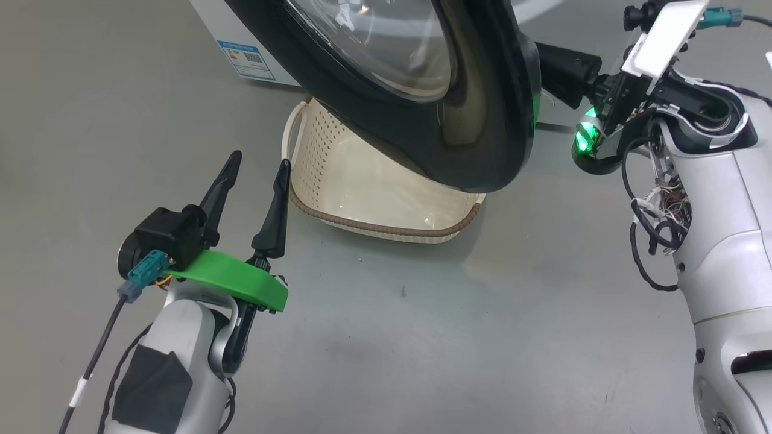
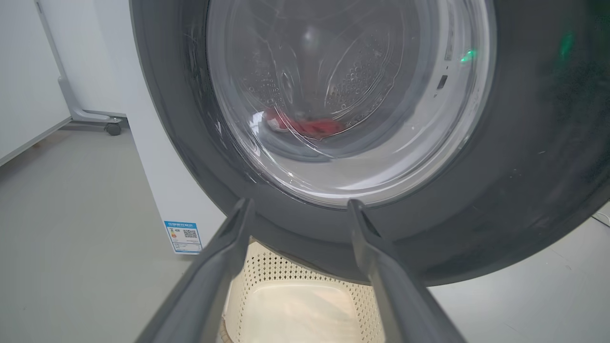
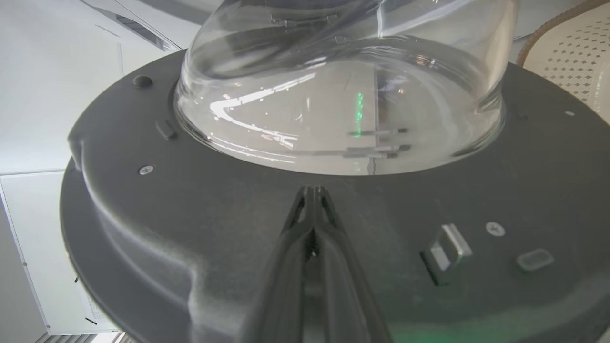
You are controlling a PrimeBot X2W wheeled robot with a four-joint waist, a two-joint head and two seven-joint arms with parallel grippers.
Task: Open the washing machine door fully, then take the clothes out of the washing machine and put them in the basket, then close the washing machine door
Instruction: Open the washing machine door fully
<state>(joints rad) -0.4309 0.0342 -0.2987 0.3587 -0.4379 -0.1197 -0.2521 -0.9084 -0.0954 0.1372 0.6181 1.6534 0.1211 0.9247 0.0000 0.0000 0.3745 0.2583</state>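
Head view: one basket [image 1: 386,226], one door [image 1: 488,120].

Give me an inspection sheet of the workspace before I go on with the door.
Surface: grey floor, smooth.
Door: washing machine door part open, swung out above the basket.
Machine: white washing machine, blue label low on its front.
Laundry: red clothes in the drum, seen through the door glass.
Basket: basket on the floor, empty.
Clutter: one small dark speck on the floor.
Claws: left claw open, holding nothing, beside the basket; right claw shut, tips at the door's inner rim.
Cables: black cable from the left wrist; loose wires on the right arm.
Surroundings: white wheeled stand beside the machine.
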